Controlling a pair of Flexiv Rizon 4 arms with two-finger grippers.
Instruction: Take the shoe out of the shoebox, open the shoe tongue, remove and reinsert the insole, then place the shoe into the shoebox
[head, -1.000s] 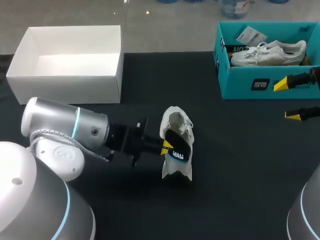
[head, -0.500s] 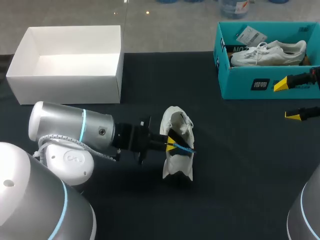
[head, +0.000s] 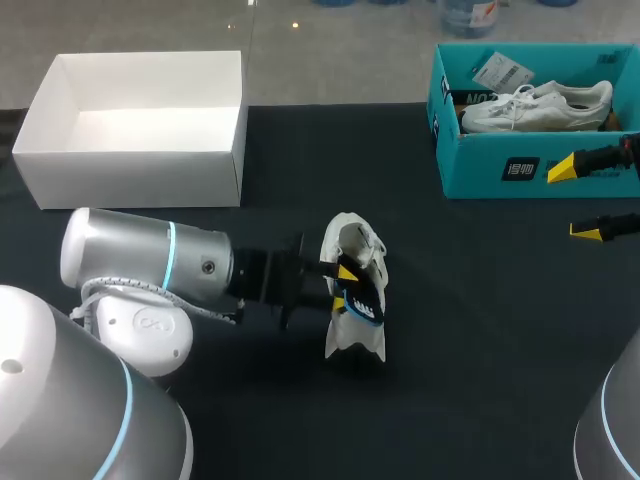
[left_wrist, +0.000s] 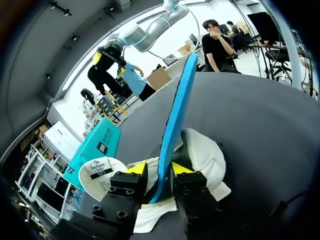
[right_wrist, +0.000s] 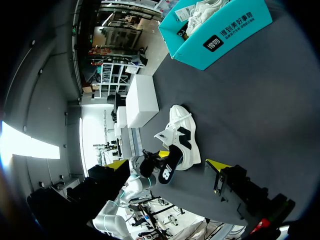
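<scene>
Now my left gripper (head: 345, 285) is closed on the insole (left_wrist: 175, 120), and nothing else is in it. In the left wrist view both yellow tips press on the blue insole from two sides, with only its thickness between them. From the fingers the insole stands out long and a little bent, away from the gripper. Its near end is at the opening of the shoe (head: 345, 345); how much of it sits inside I cannot tell. The shoe is white with a dark mark on its side and rests on the dark table (head: 480, 330) near the middle, outside of both boxes, its opening turned to my left gripper. The white box (head: 140, 160) stands at the far left part of the table, well apart from the shoe. At the far right stands a teal box (head: 520, 165) with a second shoe (head: 535, 105) lying inside it. My right gripper (head: 578, 200) is high above the table, near the table's right edge. Its two fingers stand wide apart and they hold nothing.
</scene>
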